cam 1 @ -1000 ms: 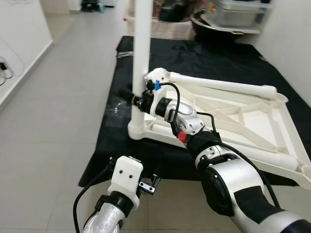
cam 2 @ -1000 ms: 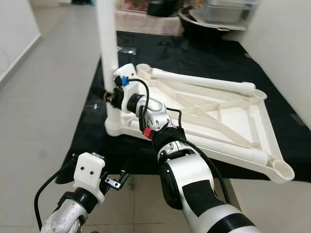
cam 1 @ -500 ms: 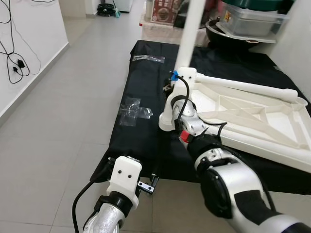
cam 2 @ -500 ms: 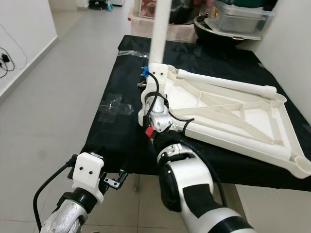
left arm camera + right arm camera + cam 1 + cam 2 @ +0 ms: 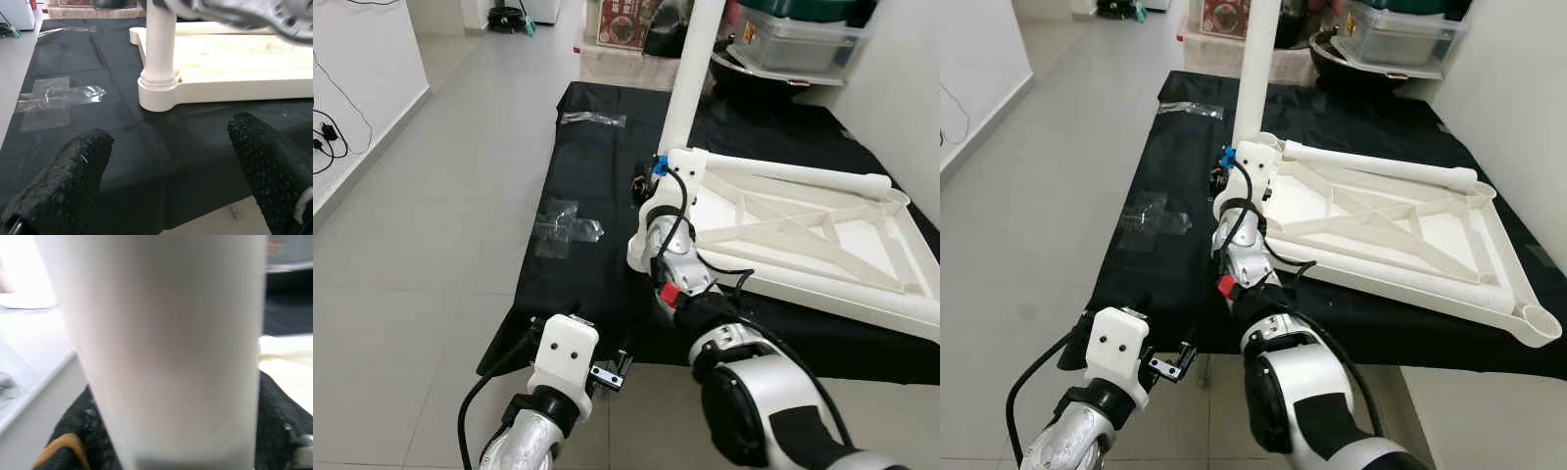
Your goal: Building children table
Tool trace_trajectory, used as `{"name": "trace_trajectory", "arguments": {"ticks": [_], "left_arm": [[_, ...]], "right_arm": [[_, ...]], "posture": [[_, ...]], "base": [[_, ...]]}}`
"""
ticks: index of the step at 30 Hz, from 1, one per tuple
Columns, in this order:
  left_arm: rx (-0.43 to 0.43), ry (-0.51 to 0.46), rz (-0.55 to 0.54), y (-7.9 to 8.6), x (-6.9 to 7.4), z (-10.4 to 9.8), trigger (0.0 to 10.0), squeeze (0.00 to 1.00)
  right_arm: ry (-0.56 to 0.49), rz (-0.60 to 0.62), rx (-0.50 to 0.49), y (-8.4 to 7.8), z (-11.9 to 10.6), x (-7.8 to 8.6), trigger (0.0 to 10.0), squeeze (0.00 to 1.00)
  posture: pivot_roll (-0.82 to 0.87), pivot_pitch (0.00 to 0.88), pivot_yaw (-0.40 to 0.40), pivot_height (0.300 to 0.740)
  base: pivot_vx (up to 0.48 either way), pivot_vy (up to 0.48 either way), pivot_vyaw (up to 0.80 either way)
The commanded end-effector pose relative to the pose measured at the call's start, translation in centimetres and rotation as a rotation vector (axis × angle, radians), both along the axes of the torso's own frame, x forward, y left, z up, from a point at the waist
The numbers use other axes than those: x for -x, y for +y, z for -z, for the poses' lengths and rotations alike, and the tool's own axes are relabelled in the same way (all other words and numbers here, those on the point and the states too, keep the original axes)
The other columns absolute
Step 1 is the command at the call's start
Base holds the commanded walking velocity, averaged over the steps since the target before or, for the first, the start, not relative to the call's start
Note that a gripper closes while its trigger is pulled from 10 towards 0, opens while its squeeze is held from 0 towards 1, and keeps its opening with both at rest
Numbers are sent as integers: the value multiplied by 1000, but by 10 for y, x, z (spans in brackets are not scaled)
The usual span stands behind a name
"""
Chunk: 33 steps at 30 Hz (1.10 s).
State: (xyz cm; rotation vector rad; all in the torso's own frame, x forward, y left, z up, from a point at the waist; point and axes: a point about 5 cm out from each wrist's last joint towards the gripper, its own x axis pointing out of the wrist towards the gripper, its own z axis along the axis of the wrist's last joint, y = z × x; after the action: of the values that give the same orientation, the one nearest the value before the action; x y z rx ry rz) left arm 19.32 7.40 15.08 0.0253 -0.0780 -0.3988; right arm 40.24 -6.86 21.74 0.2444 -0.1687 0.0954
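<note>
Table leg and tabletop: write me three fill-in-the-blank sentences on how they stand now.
1. The white leg stands upright in a corner socket of the tabletop, which lies upside down on a ____ cloth.
2. The right gripper is shut on the ____.
3. The left gripper hangs in front of the cloth with its fingers ____.

Missing words: black; leg; open
</note>
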Motion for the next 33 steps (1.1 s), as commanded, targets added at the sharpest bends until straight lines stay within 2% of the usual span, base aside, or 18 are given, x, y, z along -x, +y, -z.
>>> {"name": "trace_trajectory", "arguments": {"ticks": [1,3,7,8,11,13,14,17,18,19,20,21,22,23,27,30,31,33], "left_arm": [[5,18,2,-2,-1,2,10000,0],[5,18,2,-2,-1,2,10000,0],[6,17,2,-1,-1,2,10000,0],[6,17,2,-1,-1,2,10000,0],[5,16,2,-1,-1,2,10000,0],[5,16,2,-1,-1,2,10000,0],[4,15,1,-1,-1,2,10000,0],[4,15,1,-1,-1,2,10000,0],[3,15,0,-1,-1,2,10000,0],[3,15,0,-1,-1,2,10000,0],[3,15,0,-1,0,1,10000,0],[3,15,0,-1,0,1,10000,0],[3,16,-1,-1,0,1,10000,0],[3,16,-1,-1,0,1,10000,0],[4,16,-2,-1,0,1,10000,0],[5,18,-1,-1,0,2,10000,0],[5,18,-1,-1,0,2,10000,0],[5,20,0,-1,0,2,10000,0]], "right_arm": [[-39,-209,-39,3,-9,-2,10000,0],[-39,-209,-39,3,-9,-2,10000,0],[-59,-755,-40,-1,-13,5,10000,0],[-59,-755,-40,-1,-13,5,10000,0],[-77,-1113,2,-4,-11,19,10000,0],[-77,-1113,2,-4,-11,19,10000,0],[-63,-1231,76,2,-7,24,10000,0],[-37,-1265,141,10,-3,25,10000,0],[-31,-1258,192,16,0,26,4078,0],[-31,-1258,192,16,0,26,4078,0],[-21,-1226,232,22,1,25,0,0],[-21,-1226,232,22,1,25,0,0],[-25,-1104,264,28,-2,19,0,0],[-25,-1104,264,28,-2,19,0,0],[-47,-910,273,25,-11,9,0,0],[58,-458,236,0,-14,-10,0,0],[58,-458,236,0,-14,-10,0,0],[120,-196,191,-18,-9,-16,0,0]], "posture": [[102,102,-111,740],[102,102,-111,740],[103,101,-113,740],[103,101,-113,740],[109,103,-115,740],[109,103,-115,740],[113,106,-115,740],[116,107,-116,740],[118,109,-115,740],[118,109,-115,740],[118,109,-115,740],[118,109,-115,740],[117,110,-115,740],[117,110,-115,740],[118,111,-117,740],[108,109,-114,740],[108,109,-114,740],[105,107,-112,740]], "base": [[0,0,0],[0,0,0],[0,0,0],[0,0,0],[0,0,0],[0,0,0],[0,0,0],[0,0,0],[0,0,0],[0,0,0],[0,0,0],[0,0,0],[0,0,0],[0,0,0],[0,0,0],[0,0,0],[0,0,0],[0,0,0]]}}
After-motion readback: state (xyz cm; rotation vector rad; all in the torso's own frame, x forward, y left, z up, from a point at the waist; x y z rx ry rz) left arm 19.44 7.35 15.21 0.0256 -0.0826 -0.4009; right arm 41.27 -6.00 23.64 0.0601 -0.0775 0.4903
